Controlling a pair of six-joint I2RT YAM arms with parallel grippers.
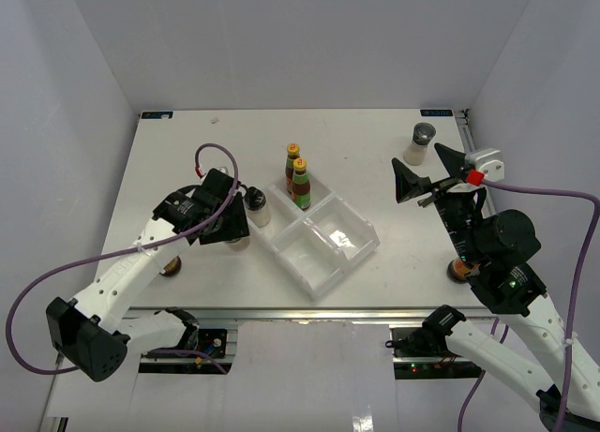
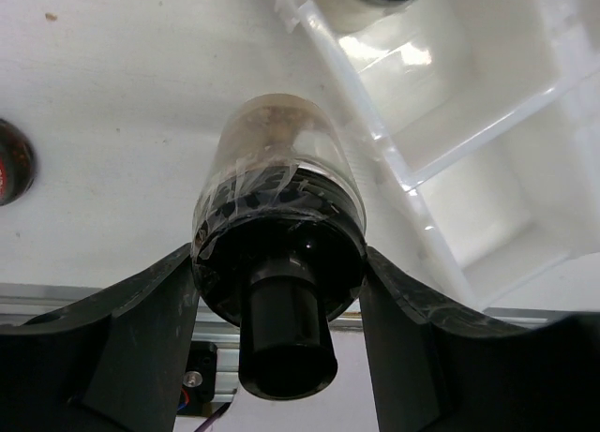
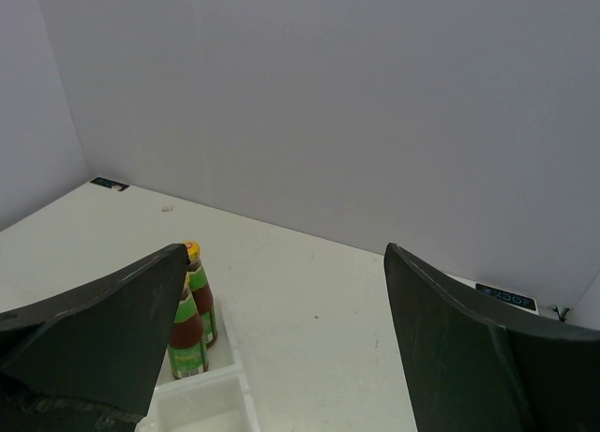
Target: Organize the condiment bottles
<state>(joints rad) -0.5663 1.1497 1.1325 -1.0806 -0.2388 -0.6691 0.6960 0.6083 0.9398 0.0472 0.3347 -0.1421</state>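
Observation:
My left gripper (image 1: 232,228) is shut on a pale black-capped bottle (image 2: 277,198), its fingers (image 2: 150,338) pressed against both sides of the cap collar; the bottle is held up off the table, just left of the clear tray (image 1: 319,284). A second pale black-capped bottle (image 1: 255,207) stands at the tray's left edge. Two yellow-capped sauce bottles (image 1: 300,184) (image 3: 187,329) stand in the tray's far-left compartment. The grey-lidded shaker (image 1: 421,143) is at the back right. One red-lidded jar (image 1: 171,265) sits under my left arm, another (image 1: 459,269) by my right arm. My right gripper (image 1: 429,170) (image 3: 281,338) hangs open and holds nothing.
The tray (image 2: 469,123) has two bare compartments. The table's near edge and metal rail (image 2: 94,301) lie close behind the left gripper. White walls close the table in on three sides. A purple cable (image 1: 211,153) loops above the left wrist.

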